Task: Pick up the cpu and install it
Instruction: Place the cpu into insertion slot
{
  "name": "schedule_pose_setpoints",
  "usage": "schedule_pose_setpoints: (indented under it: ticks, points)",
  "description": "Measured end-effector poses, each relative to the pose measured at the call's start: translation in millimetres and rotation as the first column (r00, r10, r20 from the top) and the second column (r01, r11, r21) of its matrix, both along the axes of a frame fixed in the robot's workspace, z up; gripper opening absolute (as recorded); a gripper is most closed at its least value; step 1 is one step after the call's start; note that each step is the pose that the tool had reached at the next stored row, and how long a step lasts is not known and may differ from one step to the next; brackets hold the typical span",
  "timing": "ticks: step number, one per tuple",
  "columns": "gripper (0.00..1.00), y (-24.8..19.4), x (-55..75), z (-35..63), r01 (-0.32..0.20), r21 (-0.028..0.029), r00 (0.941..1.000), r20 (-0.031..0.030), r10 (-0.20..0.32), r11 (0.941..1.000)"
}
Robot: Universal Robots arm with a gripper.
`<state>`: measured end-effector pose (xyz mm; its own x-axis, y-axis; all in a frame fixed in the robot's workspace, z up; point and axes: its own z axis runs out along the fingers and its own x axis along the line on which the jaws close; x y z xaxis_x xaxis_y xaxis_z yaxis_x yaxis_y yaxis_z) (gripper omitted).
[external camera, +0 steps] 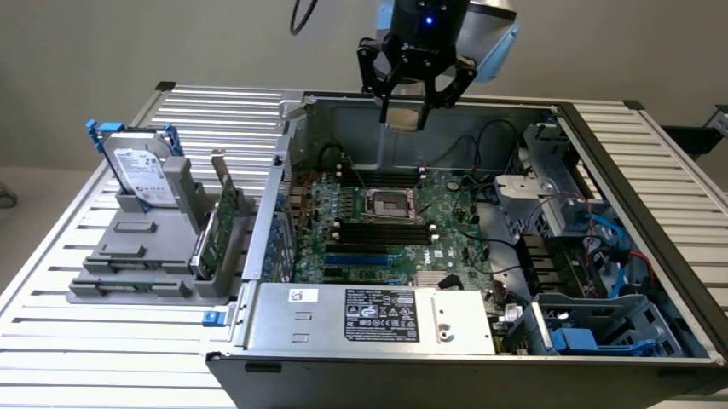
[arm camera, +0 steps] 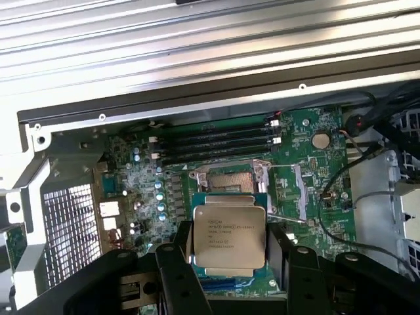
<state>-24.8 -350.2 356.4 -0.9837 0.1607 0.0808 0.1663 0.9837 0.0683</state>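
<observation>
The cpu (arm camera: 228, 236), a flat square chip with a silvery top and printed text, sits between my two black fingers (arm camera: 178, 272), and my gripper (arm camera: 231, 262) is shut on its edges. In the exterior view my gripper (external camera: 410, 109) hangs high over the back of the open computer case with the cpu (external camera: 401, 116) at its tips. The square metal-framed socket (external camera: 393, 204) lies on the green motherboard (external camera: 455, 247) below and in front of it. The wrist view has the socket (arm camera: 230, 176) just beyond the held cpu.
The case wall (external camera: 341, 128) rises close behind my gripper. Black memory slots (external camera: 381, 230) and blue slots (external camera: 358, 256) lie in front of the socket. A power supply (external camera: 370, 315) fills the near side. At the exterior view's left, a hard drive (external camera: 142, 175) stands in a grey holder (external camera: 136, 256).
</observation>
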Motion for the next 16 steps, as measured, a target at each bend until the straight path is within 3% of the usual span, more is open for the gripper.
schedule_pose_setpoints:
  ticks: [4,8,11,16]
  points:
    - [0.55,0.0,0.0,-1.0,0.073,-0.0003,0.9973,-0.0001,-0.073,0.9973]
    - [0.55,0.0,0.0,-2.1,0.145,-0.0004,0.9894,-0.0001,-0.145,0.9894]
    - [0.55,0.0,0.0,-3.1,0.198,-0.0003,0.9802,-0.0001,-0.198,0.9802]
    - [0.55,0.0,0.0,-4.6,0.287,-0.0003,0.9580,-0.0001,-0.287,0.9580]
